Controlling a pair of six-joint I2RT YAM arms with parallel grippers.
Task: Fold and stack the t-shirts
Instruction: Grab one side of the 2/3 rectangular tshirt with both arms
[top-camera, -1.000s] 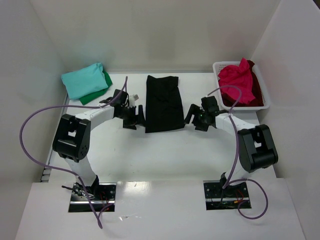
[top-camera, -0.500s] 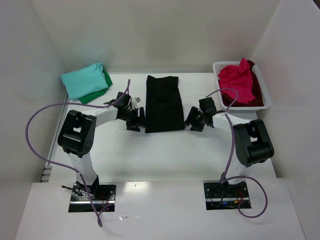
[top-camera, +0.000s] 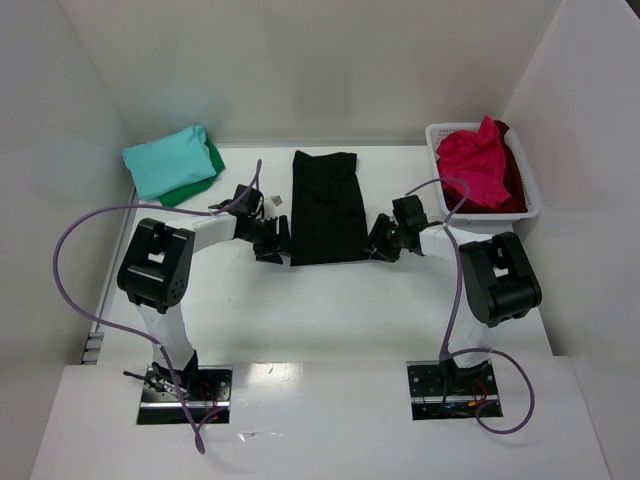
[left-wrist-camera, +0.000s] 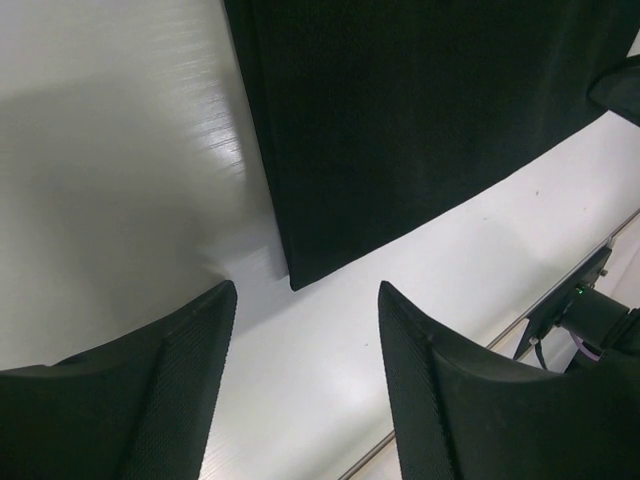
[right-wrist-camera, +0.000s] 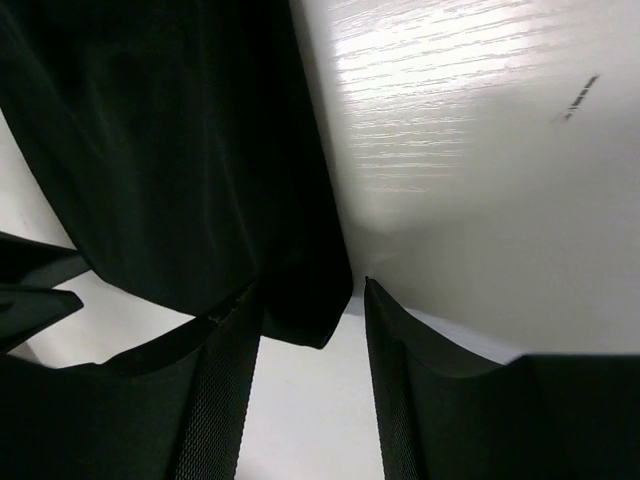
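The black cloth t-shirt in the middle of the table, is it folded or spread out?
Partly folded: the black cloth t-shirt lies as a long narrow strip with straight side edges, and no sleeves stick out.

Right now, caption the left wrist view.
Left pincer, jaws apart, at a corner of the black t-shirt on the white table.

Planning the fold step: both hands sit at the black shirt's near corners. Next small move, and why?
Probably ease in and pinch both corners. The left hand and right hand stand open at the near corners of the black t-shirt, a flat long strip not yet folded crosswise.
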